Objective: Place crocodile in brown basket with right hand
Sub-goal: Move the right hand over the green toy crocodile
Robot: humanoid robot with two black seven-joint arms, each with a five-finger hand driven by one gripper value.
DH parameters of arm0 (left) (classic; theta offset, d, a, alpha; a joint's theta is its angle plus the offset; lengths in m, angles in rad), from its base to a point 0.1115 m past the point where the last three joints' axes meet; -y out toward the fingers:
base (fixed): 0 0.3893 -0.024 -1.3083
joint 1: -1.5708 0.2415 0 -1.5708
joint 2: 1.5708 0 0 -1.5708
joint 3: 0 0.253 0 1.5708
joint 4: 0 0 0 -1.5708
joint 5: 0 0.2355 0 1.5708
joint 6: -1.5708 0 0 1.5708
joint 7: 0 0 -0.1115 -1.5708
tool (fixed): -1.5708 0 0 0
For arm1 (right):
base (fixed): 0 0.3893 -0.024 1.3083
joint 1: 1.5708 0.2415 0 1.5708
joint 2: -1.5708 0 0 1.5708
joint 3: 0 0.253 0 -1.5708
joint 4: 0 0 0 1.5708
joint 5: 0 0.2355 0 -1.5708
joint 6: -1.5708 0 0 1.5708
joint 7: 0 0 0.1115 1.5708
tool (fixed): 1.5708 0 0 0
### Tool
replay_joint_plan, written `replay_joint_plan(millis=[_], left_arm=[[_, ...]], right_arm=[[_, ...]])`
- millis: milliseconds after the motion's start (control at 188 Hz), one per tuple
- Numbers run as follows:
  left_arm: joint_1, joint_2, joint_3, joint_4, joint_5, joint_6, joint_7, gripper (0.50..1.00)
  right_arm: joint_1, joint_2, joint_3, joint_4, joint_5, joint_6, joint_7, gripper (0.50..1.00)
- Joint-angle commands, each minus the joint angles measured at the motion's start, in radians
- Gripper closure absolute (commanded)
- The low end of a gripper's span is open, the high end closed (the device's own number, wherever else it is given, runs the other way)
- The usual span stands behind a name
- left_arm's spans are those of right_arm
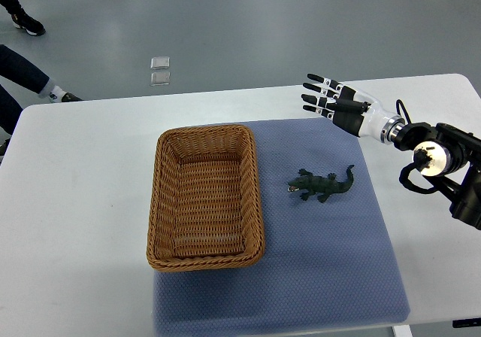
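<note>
Crocodile and brown basket: what you see.
Your dark green toy lies flat, snout toward the basket, just beside its right wall; your woven rectangular basket stands upright, empty.

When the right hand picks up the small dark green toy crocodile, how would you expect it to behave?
The small dark green toy crocodile looks like a little moulded figure, so probably light and fairly stiff. It lies flat on splayed legs on the blue mat, so it is unlikely to roll. Its thin tail may flex or slip between fingers.
</note>
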Motion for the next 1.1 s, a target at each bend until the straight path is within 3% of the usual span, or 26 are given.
replay_joint_plan(millis=[0,304,501,752,992,1093], left_arm=[[0.001,0.000,0.000,0.001,0.000,0.004,-0.001,0.500],[0.001,0.000,-0.003,-0.003,0.000,-0.005,-0.001,0.500],[0.001,0.000,-0.003,-0.002,0.000,-0.007,-0.001,0.500],[0.000,0.000,-0.003,-0.003,0.000,-0.007,-0.001,0.500],[0.000,0.000,-0.005,-0.003,0.000,-0.007,-0.001,0.500],[0.000,0.000,-0.005,-0.003,0.000,-0.007,-0.001,0.500]], right_arm=[[0.000,0.011,0.000,0.000,0.000,0.000,0.001,0.570],[0.008,0.009,-0.002,0.000,-0.010,0.009,0.005,0.570],[0.011,0.011,-0.002,0.000,-0.195,0.015,0.102,0.570],[0.044,-0.006,-0.020,0.025,-0.326,0.029,0.127,0.570],[0.070,-0.044,-0.023,0.049,-0.615,0.156,0.174,0.570],[0.081,-0.054,-0.023,0.058,-0.680,0.178,0.205,0.570]])
